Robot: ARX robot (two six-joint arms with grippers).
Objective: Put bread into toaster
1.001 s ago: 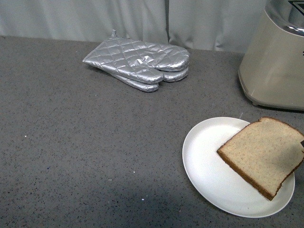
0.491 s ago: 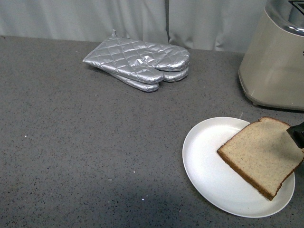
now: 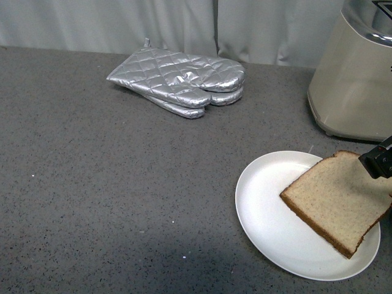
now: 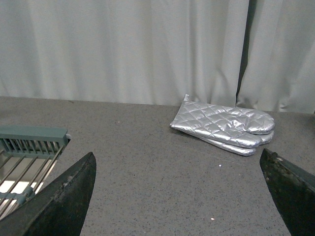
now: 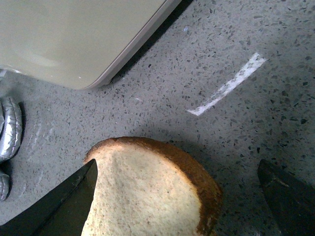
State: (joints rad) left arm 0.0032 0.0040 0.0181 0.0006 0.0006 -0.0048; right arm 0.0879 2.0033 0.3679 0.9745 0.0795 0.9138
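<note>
The bread (image 3: 335, 201), a light-brown slice with a dark crust, lies on a round white plate (image 3: 269, 220) at the front right, overhanging its right rim. The beige toaster (image 3: 355, 79) stands just behind it at the right edge. Only a dark fingertip (image 3: 378, 160) of my right gripper shows in the front view, above the bread's rounded top. In the right wrist view my right gripper (image 5: 179, 206) is open, its jaws wide on either side of the bread (image 5: 147, 191), with the toaster's base (image 5: 74, 39) beyond. My left gripper (image 4: 179, 196) is open and empty over bare counter.
Silver quilted oven mitts (image 3: 180, 81) lie stacked at the back centre, also in the left wrist view (image 4: 226, 125). A white tape mark (image 5: 226, 84) is on the counter beside the toaster. A green dish rack (image 4: 27, 147) is at the left. Grey curtains (image 3: 184, 24) hang behind.
My right gripper's fingertip has come further into view at the right edge, moving up and inward over the bread's top. The bread and plate have not moved.
</note>
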